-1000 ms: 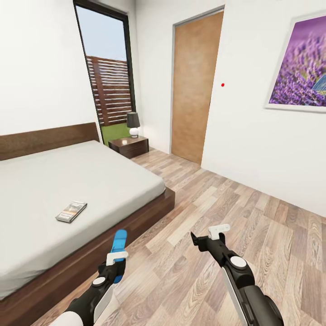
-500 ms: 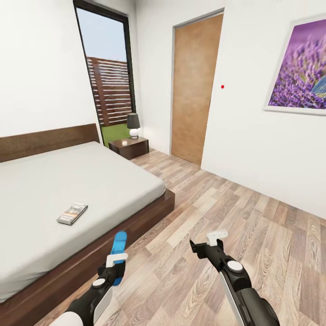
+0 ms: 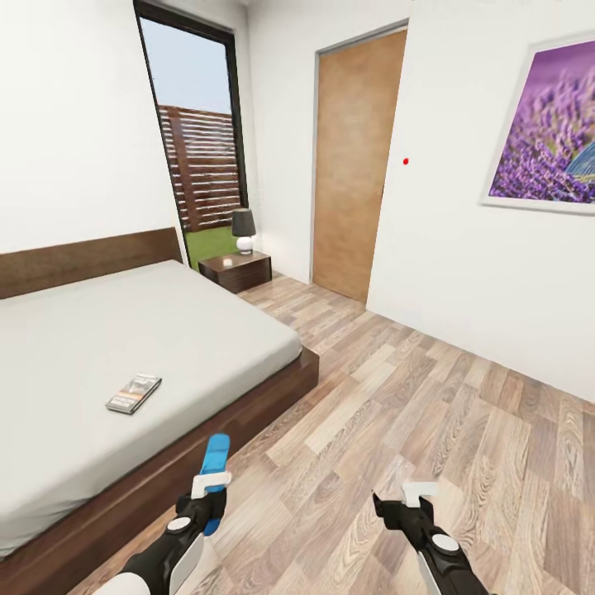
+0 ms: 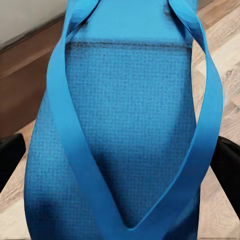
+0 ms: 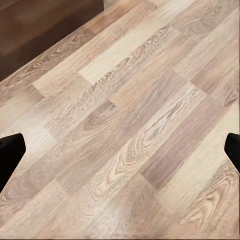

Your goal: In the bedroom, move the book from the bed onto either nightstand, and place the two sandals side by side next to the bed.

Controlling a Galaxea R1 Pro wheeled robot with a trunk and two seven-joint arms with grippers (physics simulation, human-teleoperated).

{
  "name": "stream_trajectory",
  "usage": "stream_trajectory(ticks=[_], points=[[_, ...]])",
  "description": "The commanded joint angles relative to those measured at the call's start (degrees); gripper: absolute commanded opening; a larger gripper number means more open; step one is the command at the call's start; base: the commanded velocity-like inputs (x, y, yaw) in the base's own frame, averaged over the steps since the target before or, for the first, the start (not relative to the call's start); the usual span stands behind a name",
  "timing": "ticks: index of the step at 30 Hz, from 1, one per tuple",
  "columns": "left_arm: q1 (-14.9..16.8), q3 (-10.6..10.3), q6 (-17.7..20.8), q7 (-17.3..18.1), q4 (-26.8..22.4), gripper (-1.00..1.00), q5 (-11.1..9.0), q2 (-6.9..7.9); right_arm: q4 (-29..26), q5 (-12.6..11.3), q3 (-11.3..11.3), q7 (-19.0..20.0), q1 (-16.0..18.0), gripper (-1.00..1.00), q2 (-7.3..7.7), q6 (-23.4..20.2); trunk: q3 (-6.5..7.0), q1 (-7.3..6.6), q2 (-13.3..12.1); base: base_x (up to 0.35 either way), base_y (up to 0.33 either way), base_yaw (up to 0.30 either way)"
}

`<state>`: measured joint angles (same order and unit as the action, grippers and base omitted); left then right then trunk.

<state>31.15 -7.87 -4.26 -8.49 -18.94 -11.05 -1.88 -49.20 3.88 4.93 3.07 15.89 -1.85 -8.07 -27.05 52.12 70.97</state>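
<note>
A bright blue sandal (image 3: pixel 217 457) sticks up from my left gripper (image 3: pixel 211 501), which is shut on it low over the floor beside the bed's (image 3: pixel 165 330) foot corner. The left wrist view looks along the sandal's sole and straps (image 4: pixel 125 125), with dark fingers (image 4: pixel 10 160) at both sides. The book (image 3: pixel 133 393) lies flat on the pale mattress near the bed's front edge. A dark nightstand (image 3: pixel 235 268) stands by the headboard at the window. My right gripper (image 3: pixel 405 506) hangs open above bare planks, its fingertips (image 5: pixel 10 155) wide apart. The other sandal is out of view.
A black-shaded lamp (image 3: pixel 243 228) sits on the nightstand. Behind it is a tall window (image 3: pixel 198 140) showing the fence. A closed wooden door (image 3: pixel 355 165) and a purple picture (image 3: pixel 549 132) are on the right wall. Wood-plank floor (image 3: pixel 430 397) spreads right of the bed.
My right arm has dropped and pulled back toward the picture's lower edge. The left gripper with the sandal has sunk a little. The view has tilted slightly.
</note>
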Motion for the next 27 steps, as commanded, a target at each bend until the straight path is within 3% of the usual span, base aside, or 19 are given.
stream_trajectory(ticks=[1, 9, 15, 27], points=[[0.05, -0.42, -0.40, -0.35, 1.05, -1.00, -0.59, 0.06, 2.07, 0.48, 1.16, 0.29, 0.02, 1.00, 0.10, 0.74, 0.13, -0.23, -0.38, 0.000, 0.000, 0.000], [-0.08, -0.04, -1.49, 0.13, 7.12, -1.00, -0.87, 0.40, 12.60, 0.64, 2.52, 0.20, 0.02, 1.00, 0.97, 3.92, 1.57, -1.98, -3.59, 0.000, 0.000, 0.000], [-0.17, -0.30, -2.04, 0.21, 8.62, -1.00, -0.74, 0.46, 16.36, 0.70, 2.39, 0.23, 0.02, 1.00, 1.19, 7.53, 2.64, -3.30, -6.00, 0.000, 0.000, 0.000], [-0.37, -0.55, -2.15, 0.23, 8.91, -1.00, -0.57, 0.47, 20.20, 0.70, 2.12, 0.19, 0.02, 1.00, 1.02, 8.31, 4.80, -5.94, -10.81, 0.000, 0.000, 0.000]])
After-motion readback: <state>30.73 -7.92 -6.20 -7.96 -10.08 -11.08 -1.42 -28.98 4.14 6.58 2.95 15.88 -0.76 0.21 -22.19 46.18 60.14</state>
